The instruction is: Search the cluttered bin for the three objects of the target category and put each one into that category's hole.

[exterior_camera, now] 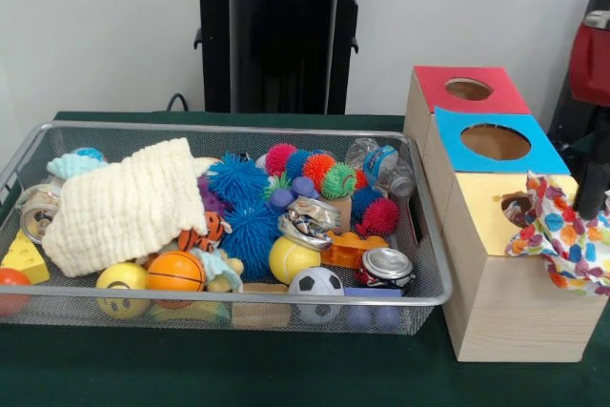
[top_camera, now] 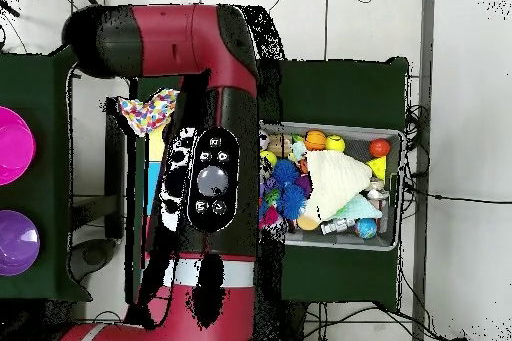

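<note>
The wire-mesh bin (exterior_camera: 238, 128) is full of balls, cans and toys, and shows in the overhead view (top_camera: 392, 137) too. One white printed cloth (exterior_camera: 562, 235) lies bunched over the right part of the yellow-panelled box (exterior_camera: 481, 212). It covers part of the round hole (exterior_camera: 518, 205) and hangs over the box's front edge. The cloth also shows in the overhead view (top_camera: 148, 112). My gripper (exterior_camera: 589, 193) comes down at the right edge, higher than the cloth. Its tips are outside the front view. I see no other printed cloth in the bin.
A cream waffle cloth (exterior_camera: 124, 202) covers the bin's left half. The blue-panelled box (exterior_camera: 496, 143) and the red-panelled box (exterior_camera: 467, 90) stand behind the yellow one. The arm (top_camera: 200, 157) hides the boxes in the overhead view. A pink bowl and a purple bowl (top_camera: 15, 187) sit at the left there.
</note>
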Robot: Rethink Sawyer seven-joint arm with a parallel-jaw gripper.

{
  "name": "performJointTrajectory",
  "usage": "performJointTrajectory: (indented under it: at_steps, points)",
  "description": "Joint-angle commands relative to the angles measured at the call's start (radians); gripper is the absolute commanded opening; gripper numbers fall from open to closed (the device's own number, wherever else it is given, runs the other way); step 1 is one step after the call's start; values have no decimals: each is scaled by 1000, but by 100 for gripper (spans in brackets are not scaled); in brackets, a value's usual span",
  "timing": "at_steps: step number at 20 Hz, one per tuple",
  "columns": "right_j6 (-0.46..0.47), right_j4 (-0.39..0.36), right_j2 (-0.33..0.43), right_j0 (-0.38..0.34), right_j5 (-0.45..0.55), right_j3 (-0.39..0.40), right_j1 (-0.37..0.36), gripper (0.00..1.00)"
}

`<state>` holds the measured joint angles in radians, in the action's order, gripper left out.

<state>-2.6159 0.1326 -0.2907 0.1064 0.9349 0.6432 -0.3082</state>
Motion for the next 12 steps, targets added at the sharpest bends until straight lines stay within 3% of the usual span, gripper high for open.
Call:
performJointTrajectory:
  at_steps: [1,12]
  points:
    - [158,-69,95,-73,-70,132,39,100]
    - [173,-94,120,-95,-95,162,28,100]
